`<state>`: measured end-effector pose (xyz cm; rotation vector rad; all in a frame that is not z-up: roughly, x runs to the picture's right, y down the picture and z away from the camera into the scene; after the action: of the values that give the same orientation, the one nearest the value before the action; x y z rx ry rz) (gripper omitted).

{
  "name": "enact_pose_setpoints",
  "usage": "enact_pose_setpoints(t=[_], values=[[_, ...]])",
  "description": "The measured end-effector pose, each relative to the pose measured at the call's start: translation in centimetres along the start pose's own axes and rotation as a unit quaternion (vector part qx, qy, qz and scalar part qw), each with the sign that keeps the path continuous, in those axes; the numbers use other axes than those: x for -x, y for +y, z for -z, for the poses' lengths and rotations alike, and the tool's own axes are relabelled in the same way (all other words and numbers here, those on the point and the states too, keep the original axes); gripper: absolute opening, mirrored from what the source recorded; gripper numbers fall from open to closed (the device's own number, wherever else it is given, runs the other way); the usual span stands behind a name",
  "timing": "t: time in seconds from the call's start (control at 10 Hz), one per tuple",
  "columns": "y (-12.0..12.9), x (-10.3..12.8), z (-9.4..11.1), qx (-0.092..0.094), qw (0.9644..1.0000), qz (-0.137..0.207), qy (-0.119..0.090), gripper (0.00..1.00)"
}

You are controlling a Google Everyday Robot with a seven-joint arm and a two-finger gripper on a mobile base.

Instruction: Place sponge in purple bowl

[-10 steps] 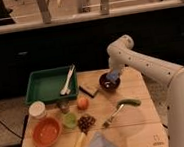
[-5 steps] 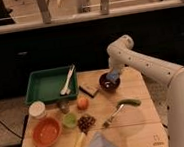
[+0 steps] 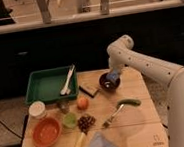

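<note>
I see my claw (image 3: 113, 73) pinching the sponge (image 3: 112, 77) right over the purple bowl (image 3: 105, 84) on the desk (image 3: 142, 124).

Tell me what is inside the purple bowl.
The claw sits over the purple bowl, shut on the light-blue sponge at the bowl's opening. They cover only the upper right part of the dark inside, so anything lying beneath them cannot be seen.
</note>
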<state>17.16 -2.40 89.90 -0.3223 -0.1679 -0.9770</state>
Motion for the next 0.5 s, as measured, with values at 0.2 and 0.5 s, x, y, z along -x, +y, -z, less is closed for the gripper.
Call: enact_pose_setpoints(t=[0.2, 0.5], values=[[-0.01, 0.03, -0.01, 0.000, 1.0000, 0.005, 0.000, 0.04], [-0.02, -0.27, 0.00, -0.001, 0.9999, 0.012, 0.002, 0.04]])
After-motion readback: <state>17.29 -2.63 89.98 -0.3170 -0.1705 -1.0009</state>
